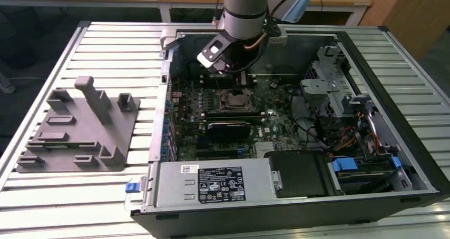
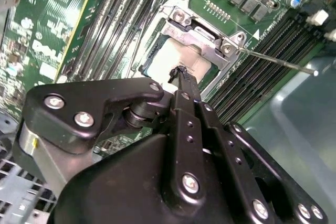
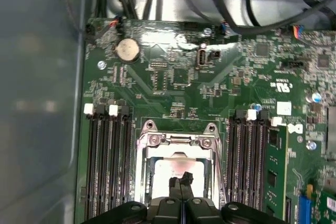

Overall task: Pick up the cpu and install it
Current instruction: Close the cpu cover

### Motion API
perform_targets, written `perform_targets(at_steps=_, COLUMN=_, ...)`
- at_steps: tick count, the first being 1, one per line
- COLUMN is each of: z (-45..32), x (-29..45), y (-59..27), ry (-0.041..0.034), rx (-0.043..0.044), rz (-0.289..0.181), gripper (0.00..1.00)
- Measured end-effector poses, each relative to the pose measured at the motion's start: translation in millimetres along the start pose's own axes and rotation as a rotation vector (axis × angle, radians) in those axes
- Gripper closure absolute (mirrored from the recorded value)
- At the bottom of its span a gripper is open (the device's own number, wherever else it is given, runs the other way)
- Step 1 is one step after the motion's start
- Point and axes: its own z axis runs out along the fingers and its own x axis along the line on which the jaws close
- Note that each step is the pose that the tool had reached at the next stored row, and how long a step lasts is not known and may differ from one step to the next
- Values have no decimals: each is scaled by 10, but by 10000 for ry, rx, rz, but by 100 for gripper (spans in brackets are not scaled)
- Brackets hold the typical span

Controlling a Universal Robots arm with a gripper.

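the gripper (image 3: 181, 180) hangs straight over the socket (image 3: 178, 141) on the motherboard (image 3: 178, 77), its fingertips (image 2: 184, 80) pressed together with nothing visible between them, so it reads as closed and empty. the cpu (image 3: 160, 174) lies flat inside the socket, pale top up, right under the tips (whether they touch it i cannot tell). sitting square within the metal frame suggests it is seated, not carried. the thin retention lever (image 2: 278, 62) juts free to one side, so i judge the socket unclamped. in the exterior view the arm (image 1: 243, 12) reaches down into the open computer case (image 1: 393, 160), the grey tray (image 1: 77, 133) well apart
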Motion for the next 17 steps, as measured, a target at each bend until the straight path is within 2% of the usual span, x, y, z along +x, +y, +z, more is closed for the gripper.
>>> perform_targets(at_steps=17, z=2, x=0, y=0, ry=70, rx=-27, rz=-3106, gripper=89)
